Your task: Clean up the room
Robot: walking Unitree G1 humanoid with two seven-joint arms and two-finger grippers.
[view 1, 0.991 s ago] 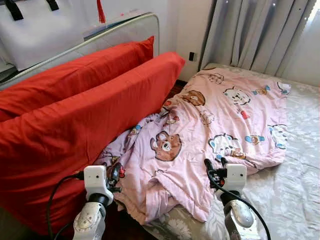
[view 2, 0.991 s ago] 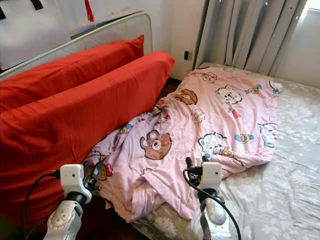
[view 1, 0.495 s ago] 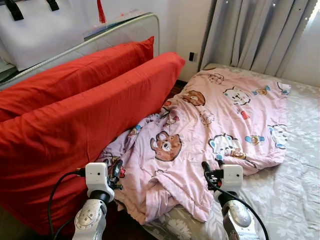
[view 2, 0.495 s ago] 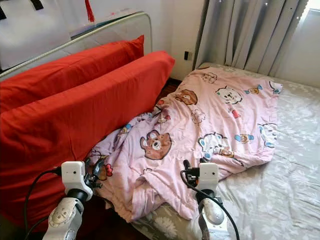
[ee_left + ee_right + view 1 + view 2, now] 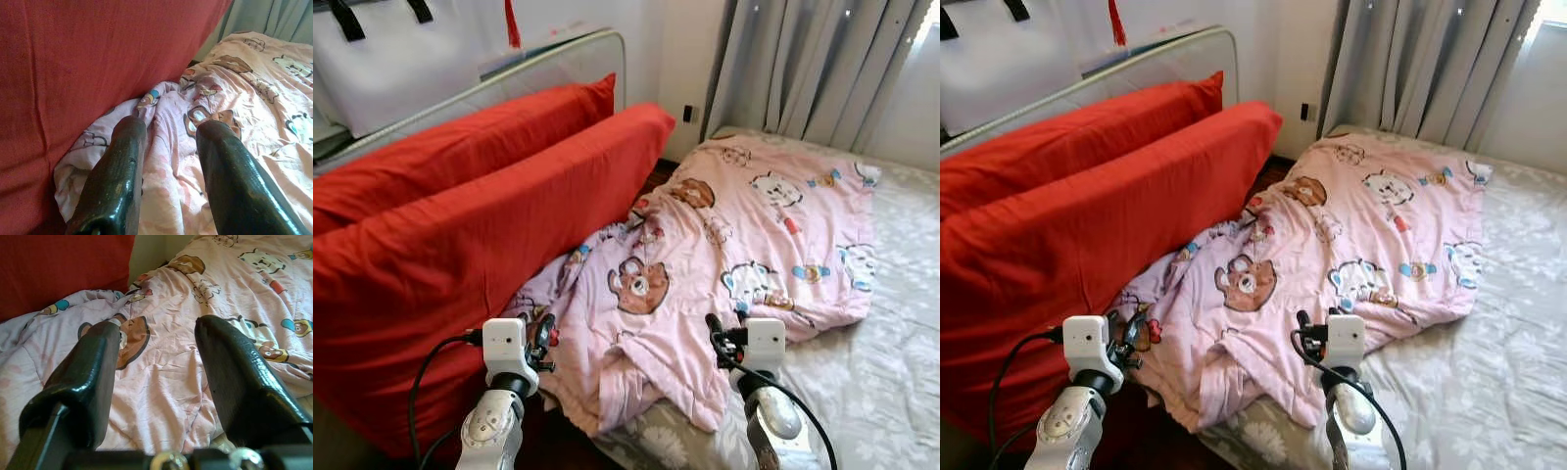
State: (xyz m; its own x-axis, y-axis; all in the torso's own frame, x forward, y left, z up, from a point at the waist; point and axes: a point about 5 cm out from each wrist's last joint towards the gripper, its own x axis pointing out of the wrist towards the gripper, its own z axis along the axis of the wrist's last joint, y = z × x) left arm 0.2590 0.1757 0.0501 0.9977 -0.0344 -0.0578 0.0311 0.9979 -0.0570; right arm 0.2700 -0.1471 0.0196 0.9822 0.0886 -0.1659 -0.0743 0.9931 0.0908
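Pink cotton printed with cartoon bears and other animals makes up the blanket (image 5: 734,245), which lies rumpled across the bed (image 5: 891,382). One end is spread toward the grey curtains (image 5: 822,69); the other is bunched and hangs over the bed's near edge, against the lower of two long red cushions (image 5: 460,245). These cushions lean one behind the other against a pale headboard with a metal rim (image 5: 558,54).

The left tool (image 5: 166,147) hovers just above the crumpled end of the blanket, close beside the red cushion, its two black fingers (image 5: 117,171) spread wide with nothing between them.

The right tool (image 5: 156,357) hangs over the blanket's near edge, just short of a white bear print, its fingers likewise wide apart and empty. Grey patterned bedsheet shows beside the blanket on the robot's right.
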